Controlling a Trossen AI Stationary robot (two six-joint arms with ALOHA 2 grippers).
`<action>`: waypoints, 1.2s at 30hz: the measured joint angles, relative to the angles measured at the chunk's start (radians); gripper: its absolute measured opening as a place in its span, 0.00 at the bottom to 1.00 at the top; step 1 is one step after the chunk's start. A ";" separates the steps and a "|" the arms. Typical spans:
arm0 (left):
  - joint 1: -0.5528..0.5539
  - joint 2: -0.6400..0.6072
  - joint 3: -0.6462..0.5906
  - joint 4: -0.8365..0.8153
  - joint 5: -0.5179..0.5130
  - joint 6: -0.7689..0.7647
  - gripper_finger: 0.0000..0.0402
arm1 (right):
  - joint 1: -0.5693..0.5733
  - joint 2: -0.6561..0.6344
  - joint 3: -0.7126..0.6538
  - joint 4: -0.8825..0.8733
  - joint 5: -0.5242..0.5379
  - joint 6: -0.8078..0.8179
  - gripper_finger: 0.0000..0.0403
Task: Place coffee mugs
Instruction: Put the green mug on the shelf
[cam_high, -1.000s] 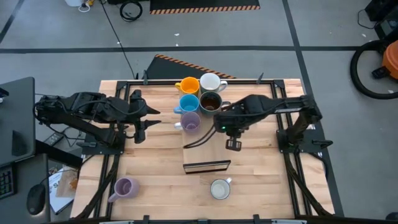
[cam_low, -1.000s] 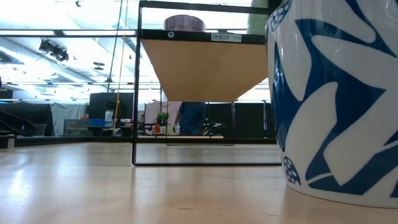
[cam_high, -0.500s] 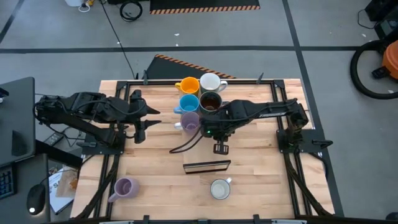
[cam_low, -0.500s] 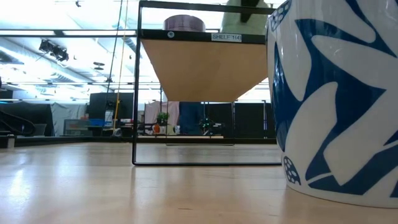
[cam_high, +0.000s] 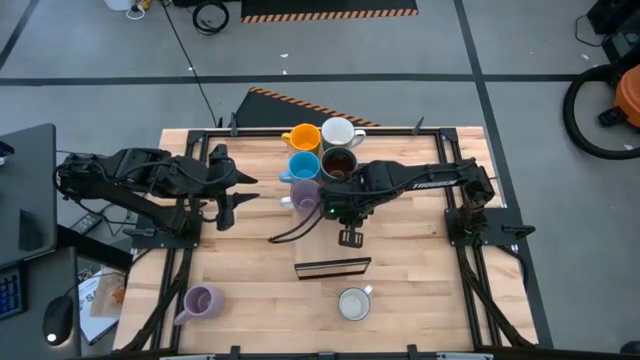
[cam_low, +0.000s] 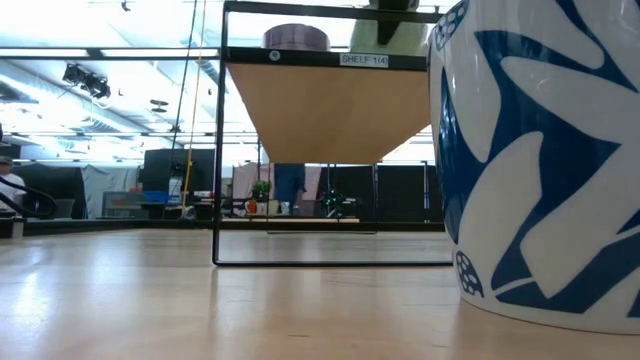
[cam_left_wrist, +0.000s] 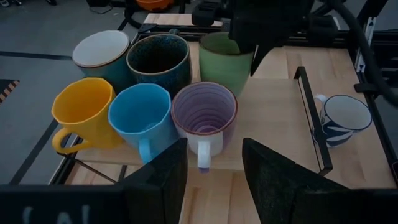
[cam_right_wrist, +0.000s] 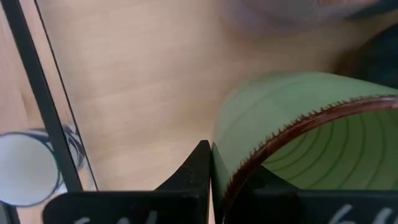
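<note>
— Where is the pale green ceramic mug (cam_left_wrist: 226, 62) with the brown rim?
— In the right claw (cam_left_wrist: 249, 59), which is closed on its rim, one finger inside the mug and one outside. The mug sits upright on the raised wooden shelf board (cam_left_wrist: 273, 106); whether its base touches the board I cannot tell. Nothing shows inside it but its ribbed wall.

— What stands nearest that claw?
— Just beside it, the dark brown speckled mug (cam_left_wrist: 158, 59), touching the green one, and the lavender mug with a white handle (cam_left_wrist: 204, 118) in front. Past those come the sky-blue faceted mug (cam_left_wrist: 140, 118), the orange mug (cam_left_wrist: 82, 112) and the white mug (cam_left_wrist: 101, 53). All five look empty, packed rim to rim.

— And farther off?
— Below the board's metal edge, on the wooden desk (cam_high: 420, 290), a white mug with a dark blue leaf pattern (cam_left_wrist: 343, 118) stands alone. Well apart, near the desk's front left corner, a second lavender mug (cam_high: 200, 301) stands upright.

— The other arm?
— The left claw (cam_left_wrist: 214, 180) hangs open and holds nothing, off to the side of the cluster, facing the mugs.
</note>
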 joint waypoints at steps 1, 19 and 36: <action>0.000 0.000 0.000 0.000 0.000 0.000 0.40 | 0.001 0.000 0.000 -0.005 0.001 0.000 0.07; 0.000 0.000 0.000 0.000 0.000 0.001 0.40 | 0.000 -0.002 0.000 -0.004 0.013 -0.023 0.07; 0.000 0.000 0.000 -0.003 0.000 0.000 0.40 | 0.000 0.038 0.001 -0.004 0.011 -0.023 0.08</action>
